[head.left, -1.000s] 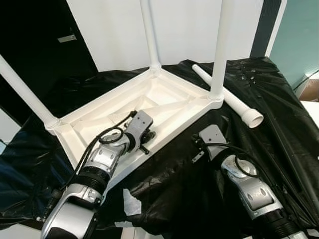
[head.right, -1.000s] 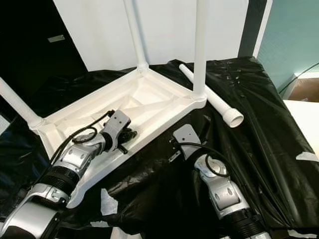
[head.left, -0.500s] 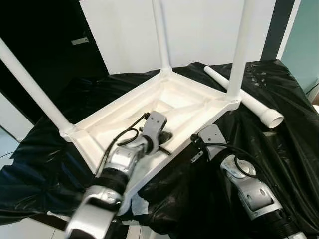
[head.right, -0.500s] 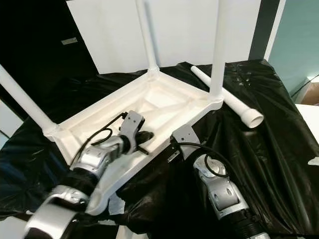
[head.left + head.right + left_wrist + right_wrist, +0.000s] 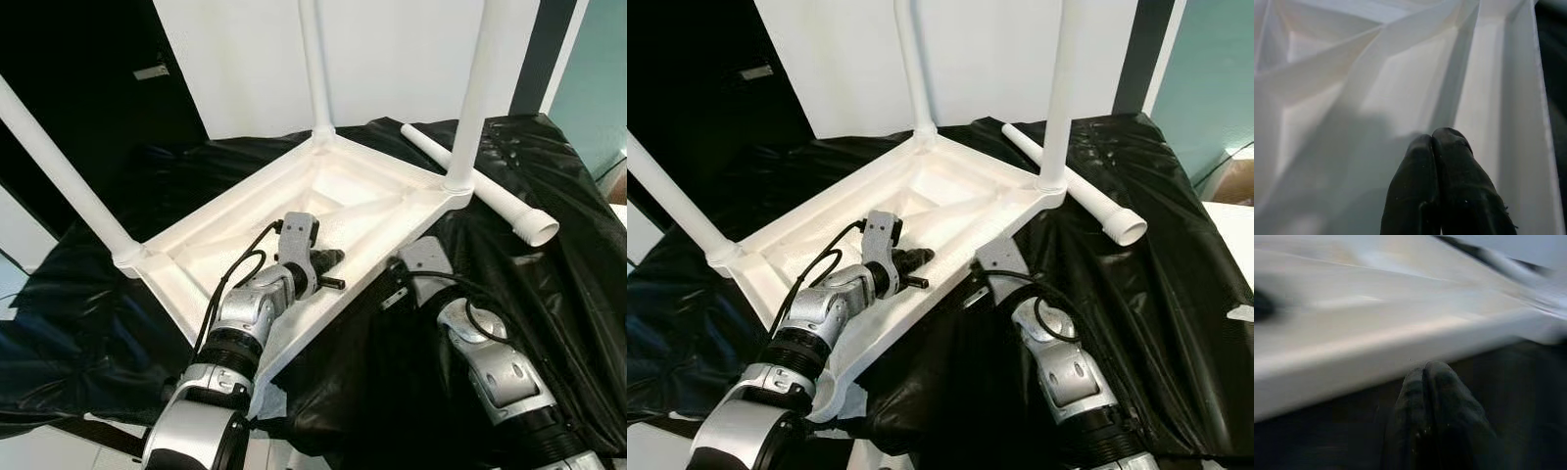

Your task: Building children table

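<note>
A white children's table (image 5: 225, 220) lies upside down on black sheeting. Three white legs stand up from its corners: near left (image 5: 59, 166), far (image 5: 315, 69) and right (image 5: 475, 98). A fourth, loose leg (image 5: 509, 208) lies on the sheeting behind the right corner. My left gripper (image 5: 1434, 142) is shut with nothing in it, inside the ribbed underside, and points toward the near right rim (image 5: 333, 258). My right gripper (image 5: 1424, 368) is shut and empty, low over the sheeting just outside that rim. Its wrist (image 5: 421, 259) hides its fingers from the head camera.
Black plastic sheeting (image 5: 549, 323) covers the whole work surface and hangs over its edges. A white scrap (image 5: 269, 397) lies at the front edge under the table's near corner. A white wall stands behind, with a dark opening at the left.
The camera has shifted a little. My left wrist has turned, so its fingers now point toward the right rim. My right gripper has moved closer to the table's rim.
</note>
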Motion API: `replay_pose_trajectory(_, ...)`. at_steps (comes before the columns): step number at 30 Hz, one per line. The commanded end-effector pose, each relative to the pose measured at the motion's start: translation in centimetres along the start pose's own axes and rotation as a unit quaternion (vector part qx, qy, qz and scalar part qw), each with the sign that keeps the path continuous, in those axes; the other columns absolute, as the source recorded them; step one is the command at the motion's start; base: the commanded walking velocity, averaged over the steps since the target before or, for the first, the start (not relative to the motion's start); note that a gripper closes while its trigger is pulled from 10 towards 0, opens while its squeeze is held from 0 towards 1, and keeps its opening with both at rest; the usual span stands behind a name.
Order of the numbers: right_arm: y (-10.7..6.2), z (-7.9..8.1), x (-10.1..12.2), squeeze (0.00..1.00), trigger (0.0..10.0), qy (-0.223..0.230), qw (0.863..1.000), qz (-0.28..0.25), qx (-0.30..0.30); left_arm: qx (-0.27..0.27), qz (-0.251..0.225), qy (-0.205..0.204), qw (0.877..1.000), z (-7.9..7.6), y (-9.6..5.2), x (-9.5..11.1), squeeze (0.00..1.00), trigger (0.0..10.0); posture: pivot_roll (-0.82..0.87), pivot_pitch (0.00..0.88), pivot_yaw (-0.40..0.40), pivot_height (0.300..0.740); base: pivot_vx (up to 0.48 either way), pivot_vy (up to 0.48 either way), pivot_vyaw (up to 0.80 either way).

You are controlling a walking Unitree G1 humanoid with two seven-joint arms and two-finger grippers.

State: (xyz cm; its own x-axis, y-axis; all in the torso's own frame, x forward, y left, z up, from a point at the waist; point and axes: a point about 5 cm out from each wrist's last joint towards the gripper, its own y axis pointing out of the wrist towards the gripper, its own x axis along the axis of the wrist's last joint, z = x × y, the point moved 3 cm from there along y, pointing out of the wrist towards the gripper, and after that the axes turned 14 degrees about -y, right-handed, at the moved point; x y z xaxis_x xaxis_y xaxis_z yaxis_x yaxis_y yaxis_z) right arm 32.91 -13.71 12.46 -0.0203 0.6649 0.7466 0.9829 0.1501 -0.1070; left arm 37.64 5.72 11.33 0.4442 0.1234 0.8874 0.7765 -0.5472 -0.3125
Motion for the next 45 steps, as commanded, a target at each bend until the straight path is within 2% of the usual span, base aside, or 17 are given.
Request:
replay_pose_trajectory(1, 0.2, -0.3, -0.9, 0.0, 10.0, -0.01, 0.999, 0.031, -0.02, 0.09, 0.04, 0.019, 0.995, 3.1, -0.8, -2.2, 0.0, 10.0, -0.08, 0.0, 0.116, 0.74, 0.0, 0.0, 0.0)
replay_pose_trajectory(7, 1.1, -1.2, -2.0, 0.0, 10.0, 0.005, 0.997, 0.064, -0.04, 0.102, 0.072, 0.018, 0.992, 3.9, -1.2, -3.3, 0.0, 10.0, -0.08, 0.0, 0.116, 0.74, 0.0, 0.0, 0.0)
replay_pose_trajectory(12, 3.3, -0.1, -1.9, 0.0, 10.0, -0.001, 0.999, 0.048, 0.004, 0.039, 0.112, 0.01, 0.993, 2.3, -1.1, -4.8, 0.0, 10.0, -0.08, 0.0, 0.115, 0.74, 0.0, 0.0, 0.0)
replay_pose_trajectory(13, 3.9, 0.0, -1.2, 0.0, 10.0, -0.005, 0.999, 0.031, 0.017, 0.001, 0.119, -0.001, 0.993, 1.1, -1.1, -5.0, 0.0, 6.4, -0.07, 0.0, 0.111, 0.74, 0.0, 0.0, 0.0)
replay_pose_trajectory(14, 3.9, 0.0, -1.2, 0.0, 10.0, -0.005, 0.999, 0.031, 0.017, 0.001, 0.119, -0.001, 0.993, 1.1, -1.1, -5.0, 0.0, 6.4, -0.07, 0.0, 0.111, 0.74, 0.0, 0.0, 0.0)
replay_pose_trajectory(15, 4.4, 0.2, -0.5, 0.0, 10.0, -0.01, 0.999, 0.016, 0.032, -0.044, 0.117, -0.024, 0.992, -0.4, -1.2, -4.9, 0.0, 0.0, -0.07, 0.0, 0.105, 0.74, 0.0, 0.0, 0.0)
replay_pose_trajectory(16, 4.7, 0.5, -0.1, 0.0, 10.0, -0.011, 0.999, 0.007, 0.046, -0.085, 0.113, -0.047, 0.989, -1.8, -1.2, -4.7, 0.0, 0.0, -0.06, 0.0, 0.1, 0.74, 0.0, 0.0, 0.0)
replay_pose_trajectory(17, 4.9, 0.7, 0.1, 0.0, 10.0, -0.011, 0.998, 0.001, 0.06, -0.118, 0.105, -0.07, 0.985, -3.0, -1.4, -4.3, 0.0, 0.0, -0.05, 0.0, 0.096, 0.74, 0.0, 0.0, 0.0)
replay_pose_trajectory(25, 5.3, 0.9, 0.2, 0.0, 10.0, -0.014, 0.997, -0.002, 0.073, -0.202, 0.101, -0.091, 0.97, -5.5, -2.2, -4.1, 0.0, 0.0, -0.05, 0.0, 0.096, 0.74, 0.0, 0.0, 0.0)
replay_pose_trajectory(32, 5.5, 0.4, 0.2, 0.0, 10.0, -0.014, 0.998, -0.009, 0.064, -0.223, 0.076, -0.091, 0.968, -6.3, -2.3, -3.5, 0.0, 0.0, -0.06, 0.0, 0.103, 0.74, 0.0, 0.0, 0.0)
replay_pose_trajectory(33, 5.5, 0.2, 0.2, 0.0, 10.0, -0.012, 0.998, -0.009, 0.057, -0.209, 0.045, -0.075, 0.974, -6.1, -2.0, -2.8, 0.0, 10.0, -0.07, 0.0, 0.106, 0.74, 0.0, 0.0, 0.0)
replay_pose_trajectory(34, 5.0, 0.2, -0.3, 0.0, 10.0, -0.011, 0.999, 0.005, 0.039, -0.188, -0.005, -0.054, 0.981, -5.3, -1.9, -1.3, 0.02, 10.0, -0.07, 0.0, 0.109, 0.74, 0.0, 0.0, 0.0)
replay_pose_trajectory(36, 4.6, 0.2, -0.6, 0.0, 10.0, -0.01, 1.0, 0.015, 0.025, -0.174, -0.038, -0.039, 0.983, -4.7, -1.9, -0.3, 0.02, 10.0, -0.07, 0.0, 0.111, 0.74, 0.0, 0.0, 0.0)
replay_pose_trajectory(37, 3.8, 0.6, -1.0, 0.0, 10.0, -0.008, 1.0, 0.025, 0.017, -0.177, -0.067, -0.04, 0.981, -4.5, -2.3, 0.8, 1.0, 10.0, -0.08, 0.0, 0.112, 0.74, 0.0, 0.0, 0.0)
replay_pose_trajectory(43, 2.0, 2.2, -2.1, 0.0, 10.0, -0.01, 0.999, 0.042, 0.025, -0.222, -0.095, -0.044, 0.969, -5.0, -4.0, 2.2, 1.0, 10.0, -0.08, 0.0, 0.114, 0.74, 0.0, 0.0, 0.0)
replay_pose_trajectory(44, 1.8, 2.3, -2.4, 0.0, 10.0, -0.013, 0.999, 0.043, 0.027, -0.225, -0.095, -0.045, 0.969, -5.0, -4.3, 2.3, 0.0, 10.0, -0.09, 0.0, 0.115, 0.74, 0.0, 0.0, 0.0)
replay_pose_trajectory(45, 1.8, 2.3, -2.5, 0.0, 10.0, -0.017, 0.998, 0.044, 0.029, -0.219, -0.091, -0.045, 0.97, -4.7, -4.4, 2.3, 0.0, 10.0, -0.09, 0.0, 0.115, 0.74, 0.0, 0.0, 0.0)
